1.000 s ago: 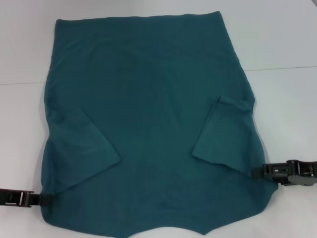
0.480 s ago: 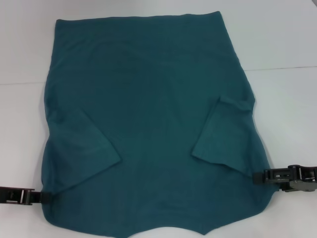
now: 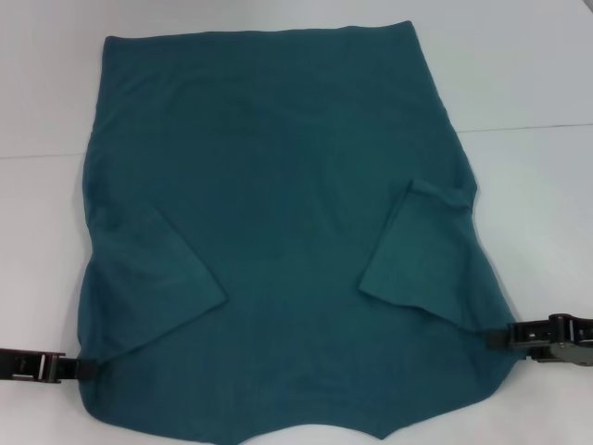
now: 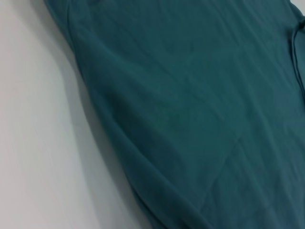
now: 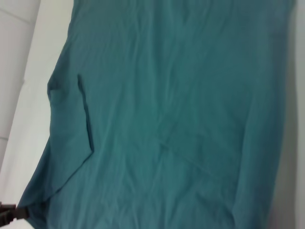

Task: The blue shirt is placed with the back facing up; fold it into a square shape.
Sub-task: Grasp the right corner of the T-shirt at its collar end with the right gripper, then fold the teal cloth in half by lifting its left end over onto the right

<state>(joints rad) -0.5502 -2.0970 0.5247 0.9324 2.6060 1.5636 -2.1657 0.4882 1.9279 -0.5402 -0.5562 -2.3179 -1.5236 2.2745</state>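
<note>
Head view: both sleeves are folded in on the blue shirt (image 3: 278, 232), spread flat on the desk (image 3: 528, 74).
Left gripper (image 3: 79, 369) and right gripper (image 3: 500, 336) are held at the shirt's near side edges; the left one's jaws are shut on the cloth; whether the right one's are apart cannot be told; a firm pinch seems needed next, before the near edge is folded over.

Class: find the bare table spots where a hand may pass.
Bare white table lies right of the dark teal-blue fabric shirt, left of it, and beyond its far hem. Crowded: the near corners, at the left gripper and right gripper.
</note>
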